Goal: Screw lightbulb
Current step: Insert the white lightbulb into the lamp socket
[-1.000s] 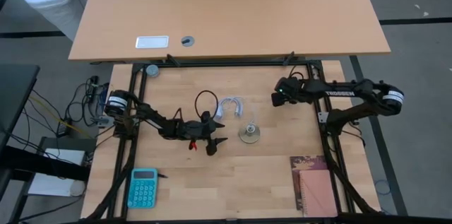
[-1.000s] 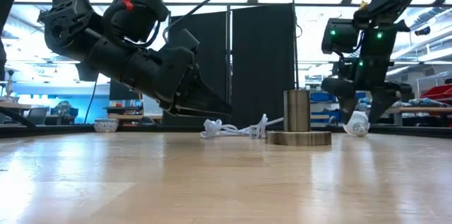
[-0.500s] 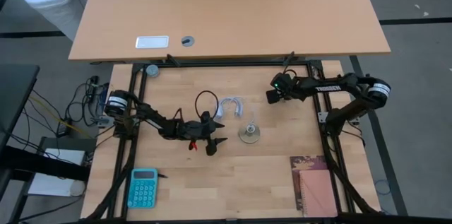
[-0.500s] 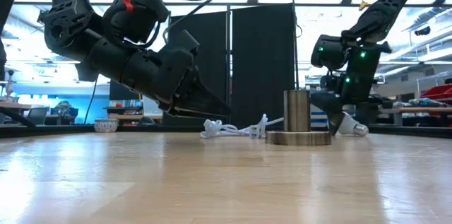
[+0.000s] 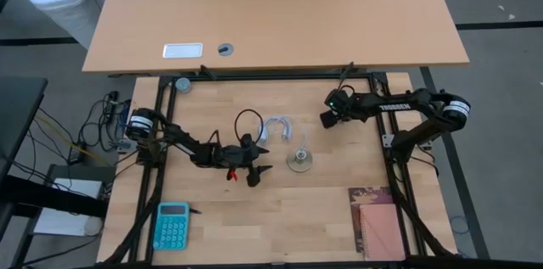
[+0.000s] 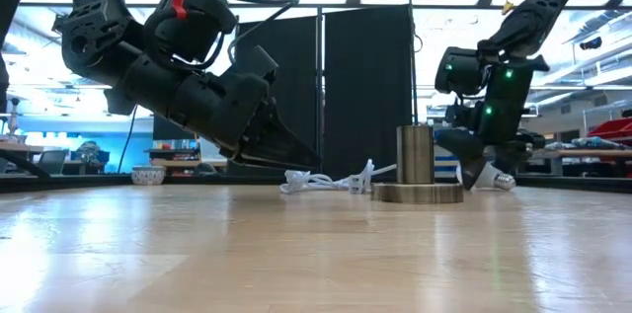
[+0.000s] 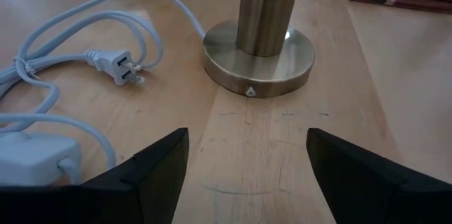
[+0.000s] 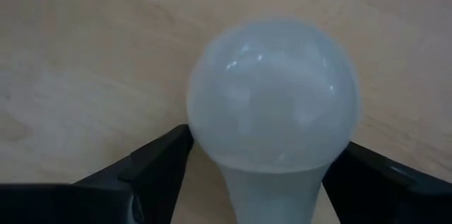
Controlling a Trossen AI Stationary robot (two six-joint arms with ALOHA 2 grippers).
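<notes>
Gripping comes next: the right gripper (image 8: 261, 174) sits at the table's far right with the white pear-shaped lightbulb (image 8: 274, 104) between its spread fingers, not visibly clamped. Close squarely across the globe before lifting. The left gripper (image 7: 247, 160) hangs unclenched near the brass socket base (image 7: 259, 53), left of it.

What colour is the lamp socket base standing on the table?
Brushed brass gold: the socket base shows best in the left wrist view.
</notes>
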